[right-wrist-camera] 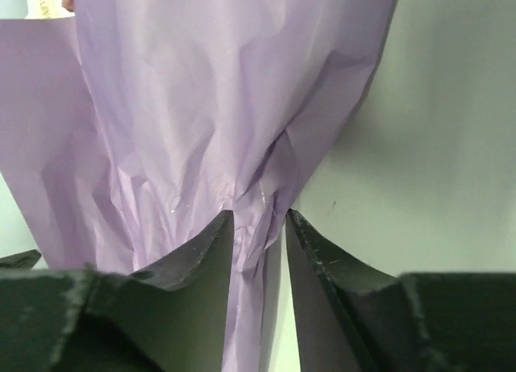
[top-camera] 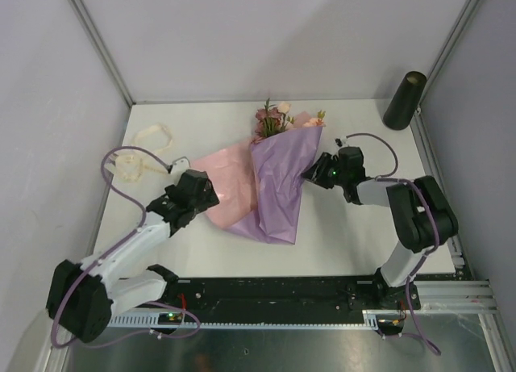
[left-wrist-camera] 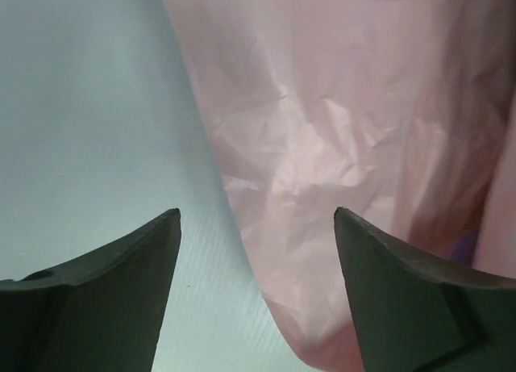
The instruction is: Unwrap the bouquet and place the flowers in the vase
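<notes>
The bouquet (top-camera: pixel 274 174) lies mid-table with its lilac paper (top-camera: pixel 278 182) and pink paper (top-camera: pixel 228 177) loosened; the flowers (top-camera: pixel 274 120) stick out at its far end. The black vase (top-camera: pixel 405 100) stands at the far right corner. My left gripper (top-camera: pixel 211 196) is at the pink sheet's left edge. Its jaws (left-wrist-camera: pixel 256 214) are wide open, with the pink paper (left-wrist-camera: pixel 347 146) lying flat between them, not pinched. My right gripper (top-camera: pixel 310 175) is at the lilac paper's right edge. Its jaws (right-wrist-camera: pixel 258 214) stand slightly apart; a crumpled lilac fold (right-wrist-camera: pixel 242 130) runs between them with a gap beside it.
A cream ribbon (top-camera: pixel 153 135) lies loose on the table at the far left. Grey walls and a metal frame close in the white table (top-camera: pixel 347 235) on three sides. The vase is close to the right wall.
</notes>
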